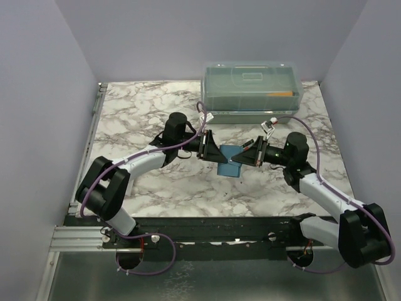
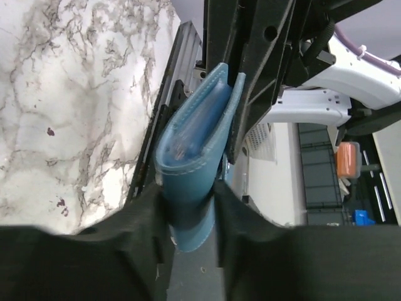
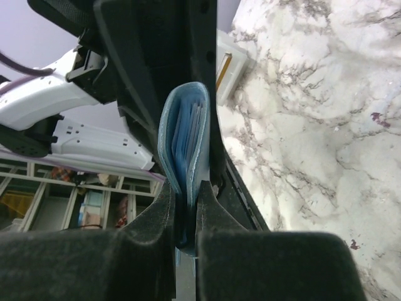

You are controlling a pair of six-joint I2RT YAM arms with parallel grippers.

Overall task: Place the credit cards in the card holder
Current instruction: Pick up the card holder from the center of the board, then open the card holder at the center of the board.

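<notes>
Right tool clamped on teal card holder, left tool closing on it; over marble table.

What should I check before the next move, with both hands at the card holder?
1. Grip of the right hand on the card holder: ok.
2. Grip of the left hand on its opposite edge: not yet closed.
3. Holder folded over: ok.
4. The credit cards inside: cannot tell.
5. The snap fastened: cannot tell.
</notes>
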